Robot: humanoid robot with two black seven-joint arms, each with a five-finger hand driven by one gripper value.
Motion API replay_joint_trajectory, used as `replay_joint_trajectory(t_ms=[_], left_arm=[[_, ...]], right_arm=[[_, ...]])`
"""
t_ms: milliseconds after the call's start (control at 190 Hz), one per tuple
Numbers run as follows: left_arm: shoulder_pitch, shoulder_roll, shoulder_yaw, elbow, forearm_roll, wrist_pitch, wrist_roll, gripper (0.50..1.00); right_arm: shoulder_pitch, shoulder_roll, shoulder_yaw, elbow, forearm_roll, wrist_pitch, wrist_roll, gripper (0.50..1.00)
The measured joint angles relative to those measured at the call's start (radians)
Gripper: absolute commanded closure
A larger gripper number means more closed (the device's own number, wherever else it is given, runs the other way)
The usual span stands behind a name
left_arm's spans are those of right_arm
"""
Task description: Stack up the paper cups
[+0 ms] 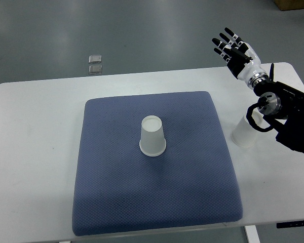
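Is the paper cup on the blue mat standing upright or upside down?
Upside down. The paper cup rests on the blue mat with its wide rim down and its narrower closed base facing up.

white paper cup [152, 135] on a dark blue dotted mat [121, 202]; white table [35, 152]; black and white right hand [234, 49].

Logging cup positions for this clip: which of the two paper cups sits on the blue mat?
The upside-down paper cup near the blue mat's centre. The other cup stands off the mat on the white table, partly hidden by the right arm.
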Motion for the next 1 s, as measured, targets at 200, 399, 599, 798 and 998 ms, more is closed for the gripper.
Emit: replay_joint_trajectory(t_ms=[200,399,599,798,998], left_arm=[[-0.001,0.0,0.002,-0.002,0.0,0.0,0.0,0.5],[0.001,0.0,0.0,0.005,0.001,0.0,0.0,0.5],[0.001,0.0,0.0,0.005,0.001,0.0,0.0,0.5],[0.001,0.0,0.0,0.005,0.001,0.0,0.0,0.5],[0.001,0.0,0.0,0.005,0.001,0.0,0.0,0.5]], right_arm=[[0.0,0.0,0.0,0.0,0.0,0.0,0.0,0.587],[0.0,0.0,0.0,0.0,-0.001,0.0,0.0,0.587],[0.0,-0.007,-0.001,-0.001,-0.001,0.0,0.0,0.587],[0.014,-0.008,-0.001,-0.001,-0.001,0.0,0.0,0.587],[0.031,-0.008,-0.001,-0.001,-0.002,-0.006,0.0,0.587]])
